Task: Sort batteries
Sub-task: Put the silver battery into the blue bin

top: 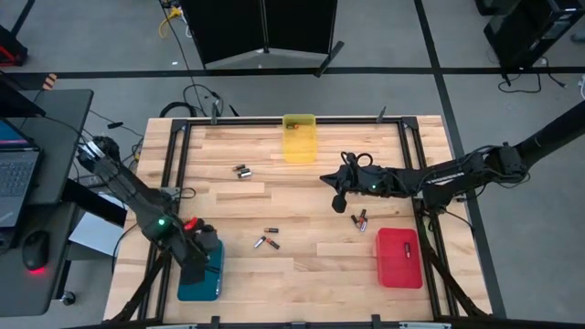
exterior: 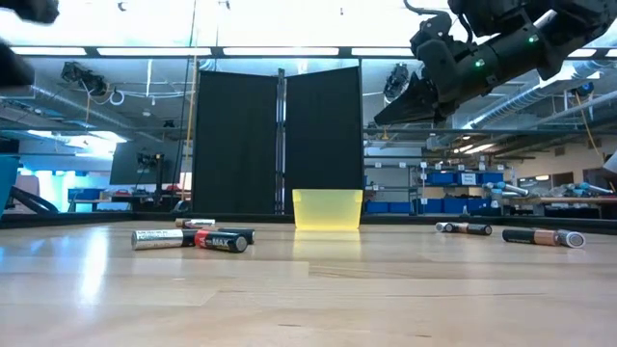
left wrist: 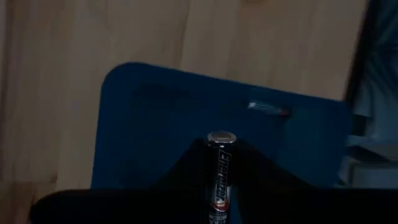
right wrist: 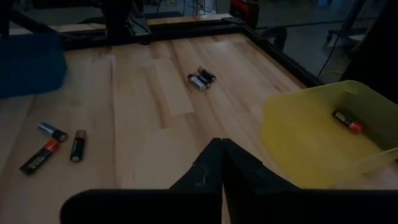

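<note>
My left gripper (top: 197, 263) hangs over the blue tray (top: 212, 285) at the table's near left and is shut on a dark battery (left wrist: 221, 180). In the left wrist view the blue tray (left wrist: 155, 124) lies below with one battery (left wrist: 267, 109) in it. My right gripper (top: 327, 181) hovers above the table's middle right, shut and empty (right wrist: 222, 155). The yellow tray (top: 299, 137) stands at the far edge and holds one dark battery with a red end (right wrist: 346, 121). Loose batteries lie flat on the wood (top: 242, 171), (top: 267, 242), (top: 361, 219). My left gripper pinches the dark battery between its two fingers, which close on the battery's sides. The battery lies along the fingers, and its silver end cap (left wrist: 222, 136) sticks out past the fingertips (left wrist: 193, 155). It is lifted clear above the blue tray.
The red tray (top: 398, 256) sits at the near right. In the low view, batteries lie left (exterior: 191, 239) and right (exterior: 540, 236) of the yellow tray (exterior: 328, 208). A black frame rail (top: 413, 155) borders the table. Bare wood lies between the trays.
</note>
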Controlling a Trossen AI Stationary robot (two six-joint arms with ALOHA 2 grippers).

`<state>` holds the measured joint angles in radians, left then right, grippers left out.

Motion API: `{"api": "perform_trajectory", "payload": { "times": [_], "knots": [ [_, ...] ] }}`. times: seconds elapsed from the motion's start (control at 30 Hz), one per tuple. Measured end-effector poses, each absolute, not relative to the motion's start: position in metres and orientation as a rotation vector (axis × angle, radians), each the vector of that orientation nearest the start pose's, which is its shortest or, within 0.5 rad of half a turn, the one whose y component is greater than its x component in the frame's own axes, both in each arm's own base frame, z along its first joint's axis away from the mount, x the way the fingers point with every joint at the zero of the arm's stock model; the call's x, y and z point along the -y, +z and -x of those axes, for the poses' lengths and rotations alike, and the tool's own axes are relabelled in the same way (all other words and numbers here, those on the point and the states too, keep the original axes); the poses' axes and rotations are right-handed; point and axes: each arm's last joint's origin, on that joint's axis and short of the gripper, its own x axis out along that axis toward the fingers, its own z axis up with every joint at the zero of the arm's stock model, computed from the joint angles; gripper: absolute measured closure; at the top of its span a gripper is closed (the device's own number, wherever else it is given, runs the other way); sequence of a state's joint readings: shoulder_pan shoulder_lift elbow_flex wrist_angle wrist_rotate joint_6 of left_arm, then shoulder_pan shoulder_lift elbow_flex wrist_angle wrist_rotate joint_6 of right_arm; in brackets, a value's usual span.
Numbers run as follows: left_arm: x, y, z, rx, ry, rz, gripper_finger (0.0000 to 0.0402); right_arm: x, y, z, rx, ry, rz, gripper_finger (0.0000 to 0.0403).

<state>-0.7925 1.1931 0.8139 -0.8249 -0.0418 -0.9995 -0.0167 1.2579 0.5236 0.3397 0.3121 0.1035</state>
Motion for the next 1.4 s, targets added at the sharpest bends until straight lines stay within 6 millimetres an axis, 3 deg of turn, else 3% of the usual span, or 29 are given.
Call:
{"api": "perform_trajectory", "payload": {
  "times": [0.17, 0.63, 1.4],
  "knots": [
    [0.150, 0.201, -0.149, -1.328, -0.010, 0.330, 0.0346, 0.018, 0.198, -0.249, -0.377, -0.322, -0.067, 0.0385],
    [0.158, 0.160, -0.154, -1.462, -0.018, 0.226, 0.0346, 0.020, 0.198, -0.248, -0.379, -0.322, -0.088, 0.0383],
    [0.163, 0.145, -0.161, -1.499, -0.046, 0.175, 0.0340, 0.020, 0.198, -0.249, -0.373, -0.322, -0.088, 0.0378]
  ]
}}
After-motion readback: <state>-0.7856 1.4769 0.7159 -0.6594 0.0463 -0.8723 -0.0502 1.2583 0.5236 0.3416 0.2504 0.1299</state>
